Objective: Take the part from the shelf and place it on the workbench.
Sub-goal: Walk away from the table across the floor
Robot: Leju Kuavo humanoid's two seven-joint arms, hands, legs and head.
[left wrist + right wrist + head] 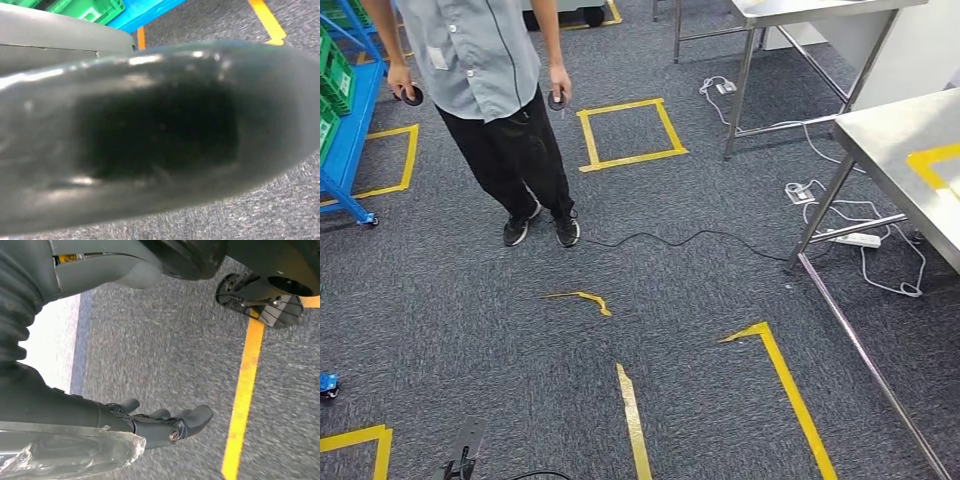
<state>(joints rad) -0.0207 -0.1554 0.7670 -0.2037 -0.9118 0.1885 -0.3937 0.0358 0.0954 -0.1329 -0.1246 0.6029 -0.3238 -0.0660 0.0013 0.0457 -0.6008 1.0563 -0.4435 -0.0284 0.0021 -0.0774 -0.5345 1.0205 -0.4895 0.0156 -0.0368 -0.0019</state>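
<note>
Between shelf and counter: trip hazards on the floor, part not clearly seen.

The blue shelf [350, 130] with its green bins [335, 75] stands far left; a person [482, 60] is close by, and a black cable [682, 238] snakes across the carpet toward the steel counter [893, 140], so a step could snag it or crowd the person. At the left hand [45, 30] a dark glossy shape [158, 135], blurred, hides the fingers; I cannot tell whether it is the part or whether it is held. The right hand [166, 422] hangs with its fingers extended, holding nothing.
</note>
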